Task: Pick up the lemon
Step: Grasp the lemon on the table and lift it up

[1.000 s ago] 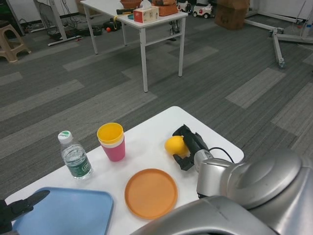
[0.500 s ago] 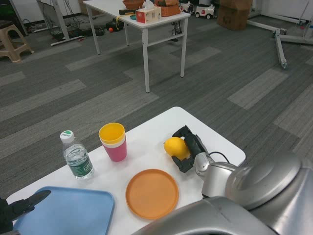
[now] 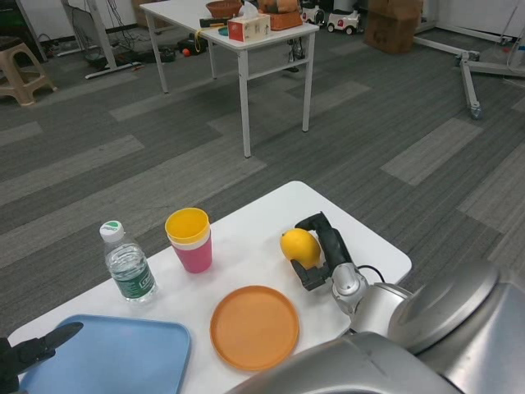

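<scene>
Right robot hand (image 3: 321,250) is wrapped around the lemon (image 3: 300,247), black fingers curling over the top and under the near side, so it's grasping it; lemon sits at the right side of the white bench (image 3: 246,246), just beyond the orange plate (image 3: 254,327), and I can't tell if it's clear of the surface yet. Lemon lies on the hand's inner, left side, long axis roughly across the palm, so my read is the next move is a straight lift. Left robot hand (image 3: 29,355) is far off at the bottom-left by the blue tray (image 3: 123,353), holding nothing, fingers apart.
</scene>
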Robot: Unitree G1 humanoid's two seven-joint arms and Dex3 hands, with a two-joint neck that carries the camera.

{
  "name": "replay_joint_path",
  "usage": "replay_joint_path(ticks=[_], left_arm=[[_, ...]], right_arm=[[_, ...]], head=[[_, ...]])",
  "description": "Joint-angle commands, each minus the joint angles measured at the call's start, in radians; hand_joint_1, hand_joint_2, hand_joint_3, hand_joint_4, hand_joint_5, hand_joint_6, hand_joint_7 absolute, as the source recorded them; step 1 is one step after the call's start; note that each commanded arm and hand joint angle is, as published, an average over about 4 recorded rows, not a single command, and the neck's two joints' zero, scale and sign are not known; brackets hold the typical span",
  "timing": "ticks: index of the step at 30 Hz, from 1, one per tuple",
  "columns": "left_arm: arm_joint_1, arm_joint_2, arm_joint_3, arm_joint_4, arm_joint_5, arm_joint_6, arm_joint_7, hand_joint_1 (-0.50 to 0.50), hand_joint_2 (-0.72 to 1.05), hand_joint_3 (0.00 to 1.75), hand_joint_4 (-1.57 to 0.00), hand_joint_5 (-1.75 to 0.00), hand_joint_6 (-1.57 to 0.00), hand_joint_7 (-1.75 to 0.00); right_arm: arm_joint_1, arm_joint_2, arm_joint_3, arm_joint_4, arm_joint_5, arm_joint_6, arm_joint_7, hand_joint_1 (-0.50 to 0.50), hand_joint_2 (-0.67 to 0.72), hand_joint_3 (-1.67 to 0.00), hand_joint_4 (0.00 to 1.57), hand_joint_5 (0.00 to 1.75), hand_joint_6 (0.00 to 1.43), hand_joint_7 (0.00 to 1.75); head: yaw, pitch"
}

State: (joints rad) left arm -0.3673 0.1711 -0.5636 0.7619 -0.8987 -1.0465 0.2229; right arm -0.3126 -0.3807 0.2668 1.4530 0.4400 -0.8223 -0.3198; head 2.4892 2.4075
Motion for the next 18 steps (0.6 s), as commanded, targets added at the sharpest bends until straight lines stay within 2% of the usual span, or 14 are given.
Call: replay_joint_path(ticks=[1, 6, 10, 15, 18], left_arm=[[-0.002, 0.015, 0.007, -0.003, -0.001, -0.006, -0.001, -0.08, -0.28, 0.09, 0.00, 0.00, 0.00, -0.07], [-0.012, 0.016, 0.006, 0.002, -0.002, -0.006, -0.001, -0.08, -0.28, 0.09, 0.00, 0.00, 0.00, -0.07], [-0.017, 0.016, 0.005, 0.004, -0.002, -0.006, -0.001, -0.08, -0.28, 0.09, 0.00, 0.00, 0.00, -0.07], [-0.025, 0.016, 0.004, 0.016, -0.002, -0.006, -0.001, -0.10, -0.28, 0.09, 0.00, 0.00, 0.00, -0.07], [-0.035, 0.018, 0.003, 0.023, -0.003, -0.006, -0.001, -0.10, -0.28, 0.09, 0.00, 0.00, 0.00, -0.07]], right_arm=[[0.033, -0.010, -0.019, -0.082, 0.002, -0.029, -0.001, -0.25, -0.16, -1.43, 0.08, 0.68, 0.31, 1.29], [0.063, -0.015, -0.012, -0.201, 0.001, -0.051, -0.002, -0.23, -0.16, -1.43, 0.09, 0.68, 0.34, 1.26], [0.070, -0.031, 0.044, -0.293, -0.004, -0.067, -0.002, -0.23, -0.16, -1.43, 0.11, 0.70, 0.36, 1.26], [0.069, -0.041, 0.088, -0.382, -0.027, -0.084, -0.032, -0.24, -0.22, -1.43, 0.14, 0.68, 0.39, 1.26], [0.069, -0.040, 0.092, -0.423, -0.040, -0.084, -0.051, -0.24, -0.22, -1.43, 0.14, 0.73, 0.40, 1.26]], head=[[-0.001, 0.000], [0.027, 0.001], [0.052, 0.001], [0.203, -0.001], [0.263, 0.006]])
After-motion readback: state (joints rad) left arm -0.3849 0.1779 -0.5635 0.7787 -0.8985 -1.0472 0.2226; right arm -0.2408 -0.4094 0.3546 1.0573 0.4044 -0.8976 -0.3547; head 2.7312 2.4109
